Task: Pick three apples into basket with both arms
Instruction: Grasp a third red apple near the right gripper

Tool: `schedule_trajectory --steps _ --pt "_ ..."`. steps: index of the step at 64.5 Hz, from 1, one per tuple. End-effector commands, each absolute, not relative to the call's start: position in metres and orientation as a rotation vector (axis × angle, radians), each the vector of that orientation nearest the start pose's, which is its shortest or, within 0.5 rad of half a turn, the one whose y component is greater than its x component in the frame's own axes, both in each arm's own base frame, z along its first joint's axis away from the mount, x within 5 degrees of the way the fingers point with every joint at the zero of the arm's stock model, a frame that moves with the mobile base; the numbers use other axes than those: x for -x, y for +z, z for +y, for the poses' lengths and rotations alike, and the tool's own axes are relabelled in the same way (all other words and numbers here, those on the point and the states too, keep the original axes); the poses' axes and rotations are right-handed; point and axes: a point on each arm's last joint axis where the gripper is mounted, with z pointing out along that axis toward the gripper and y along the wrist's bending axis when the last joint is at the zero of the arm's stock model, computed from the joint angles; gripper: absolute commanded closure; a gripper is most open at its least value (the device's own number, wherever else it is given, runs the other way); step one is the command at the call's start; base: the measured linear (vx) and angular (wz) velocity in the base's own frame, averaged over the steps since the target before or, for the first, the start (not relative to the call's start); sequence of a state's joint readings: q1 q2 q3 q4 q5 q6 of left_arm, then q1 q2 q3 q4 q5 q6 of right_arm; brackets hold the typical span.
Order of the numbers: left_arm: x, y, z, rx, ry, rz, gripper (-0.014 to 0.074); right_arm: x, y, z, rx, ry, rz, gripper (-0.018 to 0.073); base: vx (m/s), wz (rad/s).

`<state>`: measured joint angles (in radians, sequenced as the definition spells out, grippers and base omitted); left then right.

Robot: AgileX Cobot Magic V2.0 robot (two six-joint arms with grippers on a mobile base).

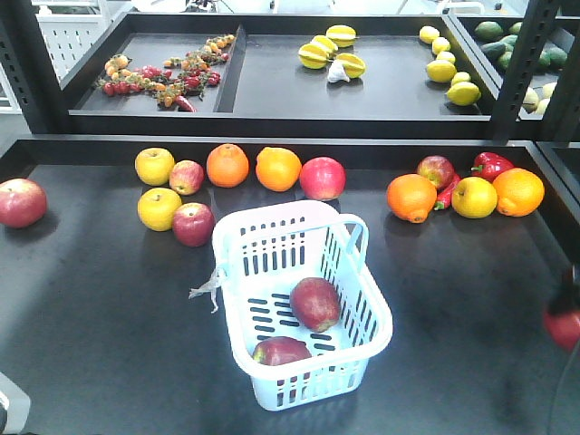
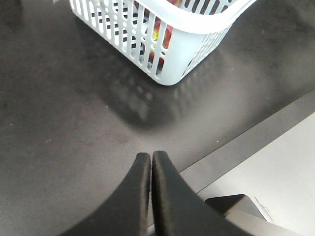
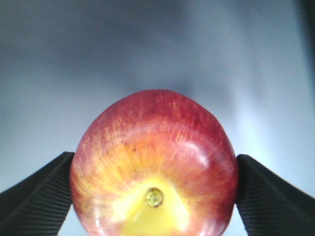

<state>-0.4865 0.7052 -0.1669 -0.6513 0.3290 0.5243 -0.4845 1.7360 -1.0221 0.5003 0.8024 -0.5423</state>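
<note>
Holding one apple [image 3: 153,167] in right pincer [image 3: 153,196] | two apples [image 1: 314,304] in basket [image 1: 272,223]

I see a dark tabletop [image 1: 109,335] with raised edges. On it the basket [image 1: 304,304] stands near centre. Behind it lies a row: yellow apples [image 1: 155,166], red apples [image 1: 193,224], oranges [image 1: 277,169], red peppers [image 1: 490,165]. One red apple [image 1: 20,202] rests alone at far left.

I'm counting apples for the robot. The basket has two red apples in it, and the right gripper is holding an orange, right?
Not quite. The basket does hold two red apples, but the right gripper is holding a red apple, not an orange; the right wrist view shows it.
</note>
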Motion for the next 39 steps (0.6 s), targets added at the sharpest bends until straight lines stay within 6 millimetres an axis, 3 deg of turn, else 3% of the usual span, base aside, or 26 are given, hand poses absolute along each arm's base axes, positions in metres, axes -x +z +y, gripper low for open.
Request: schedule_trajectory --steps 1,11,18,26,39 --pt "-0.097 0.198 -0.070 -0.491 -0.533 2.204 0.0604 -0.294 0.230 -0.101 -0.281 0.565 2.609 0.0567 0.00 0.00" --pt "-0.097 0.198 -0.070 -0.491 -0.533 2.204 0.0604 -0.287 0.271 -0.056 -0.054 0.838 2.471 0.0564 0.00 0.00" --pt "-0.097 0.198 -0.070 -0.491 -0.533 2.204 0.0604 -0.285 0.287 -0.015 0.114 0.892 2.434 0.0564 0.00 0.00" --pt "-0.097 0.198 -0.070 -0.491 -0.533 2.204 0.0604 -0.288 0.290 0.032 0.256 0.906 2.411 0.0564 0.00 0.00" --pt "-0.097 0.198 -0.070 -0.491 -0.533 2.204 0.0604 -0.298 0.278 0.098 0.361 0.845 2.377 0.0564 0.00 0.00"
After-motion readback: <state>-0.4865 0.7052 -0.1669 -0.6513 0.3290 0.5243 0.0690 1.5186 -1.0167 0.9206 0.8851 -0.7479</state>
